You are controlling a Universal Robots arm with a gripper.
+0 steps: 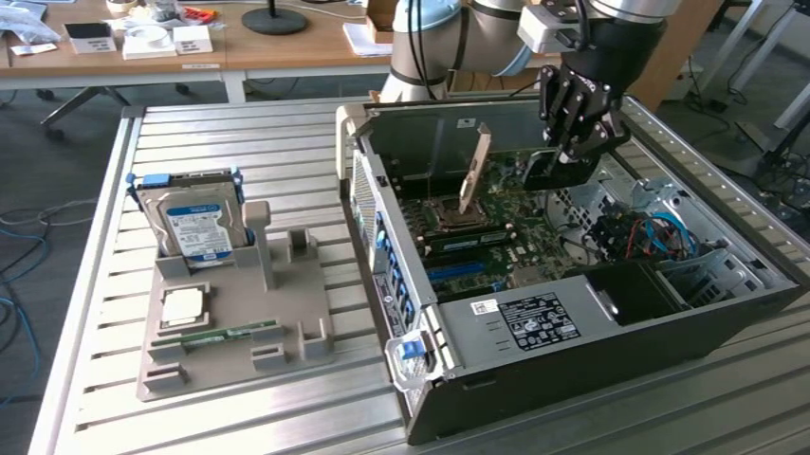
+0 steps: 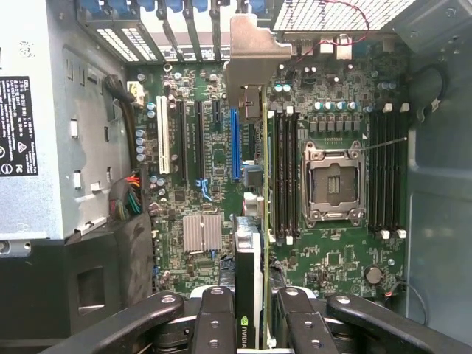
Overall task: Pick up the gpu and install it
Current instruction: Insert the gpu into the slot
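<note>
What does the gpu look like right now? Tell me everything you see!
The gpu is a thin card seen edge-on: green board, black shroud with a green logo, silver metal bracket at its far end. The gripper clamps its shroud end, holding it on edge over the motherboard inside the open computer case.

My claw (image 1: 576,152) inside open computer case (image 1: 658,351), clamped on gpu (image 1: 553,175). Card hangs just above motherboard (image 1: 506,216) in case. Outside case, toward exterior view's left: grey fixture (image 1: 215,368) carrying hard drive (image 1: 190,227), memory stick (image 1: 228,334).
</note>
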